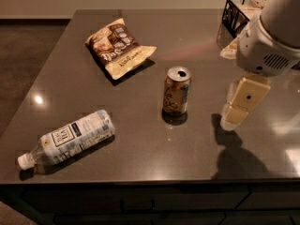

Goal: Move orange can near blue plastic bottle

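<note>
Hanging over right side of dark grey tabletop (140, 158): cream-coloured gripper (232, 120) under white arm housing (267, 46), pointing down, tip well above surface. Showing nothing in its grasp; how far open, can't tell. Standing upright just left of gripper, not touching it: small orange-bronze metal can (176, 97) w/ silver top. Lying on its side well left of gripper, nearer front edge: clear plastic bottle (70, 138) w/ pale blue-white label, white cap pointing left, well apart from can. Lying up-left of gripper, beyond can: brown-and-cream crinkled snack bag (119, 48). Sitting behind gripper, partly hidden by arm: black wire basket (234, 11).
</note>
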Controlling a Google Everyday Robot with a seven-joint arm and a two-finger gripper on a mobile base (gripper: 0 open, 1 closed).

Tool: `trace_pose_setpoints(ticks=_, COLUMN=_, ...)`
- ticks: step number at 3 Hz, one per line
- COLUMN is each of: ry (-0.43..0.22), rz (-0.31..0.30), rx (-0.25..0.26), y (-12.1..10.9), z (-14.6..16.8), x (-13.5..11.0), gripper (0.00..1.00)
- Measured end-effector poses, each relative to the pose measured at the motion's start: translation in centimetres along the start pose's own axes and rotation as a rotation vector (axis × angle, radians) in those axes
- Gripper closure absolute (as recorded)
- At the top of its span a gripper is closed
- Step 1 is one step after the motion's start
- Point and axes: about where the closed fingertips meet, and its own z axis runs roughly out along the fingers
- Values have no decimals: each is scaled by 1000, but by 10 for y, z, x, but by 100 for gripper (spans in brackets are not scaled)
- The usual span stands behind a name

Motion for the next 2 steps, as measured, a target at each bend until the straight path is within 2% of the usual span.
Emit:
trace_pose_setpoints(ticks=1, ry=-55, rz=-13, rx=-34, y=3, z=23, x=-25, gripper=0)
trace_pose_setpoints(ticks=2, ry=-116, rz=-18, rx=-41, y=-9, z=41, x=-44, gripper=0)
